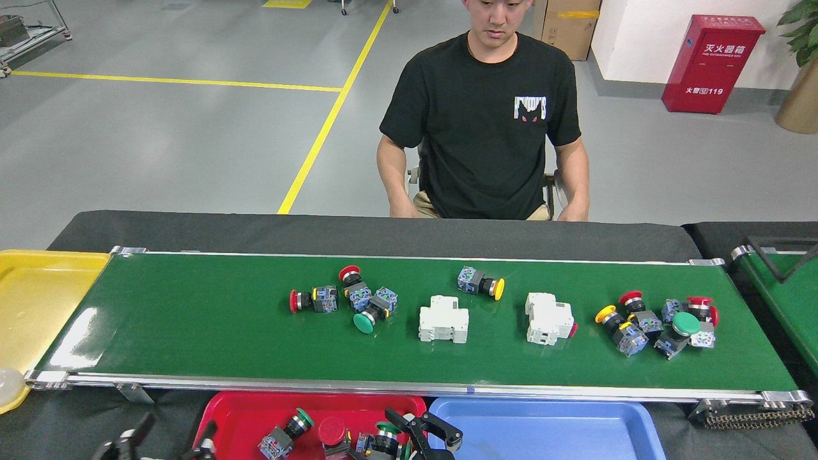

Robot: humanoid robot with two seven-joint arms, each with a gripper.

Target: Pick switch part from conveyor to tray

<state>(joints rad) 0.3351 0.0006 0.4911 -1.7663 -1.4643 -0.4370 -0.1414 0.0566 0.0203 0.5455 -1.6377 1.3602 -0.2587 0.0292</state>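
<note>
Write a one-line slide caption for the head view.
Both grippers, left and right, at the red tray holding push-button switches; more wait on the conveyor.

red cabinet (711,62) — "119" readable (chinese characters above).

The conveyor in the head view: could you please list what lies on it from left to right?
Red-capped switch → cluster of red- and green-capped switches → white breaker → yellow-capped switch → second white breaker → mixed pile of switches.
</note>
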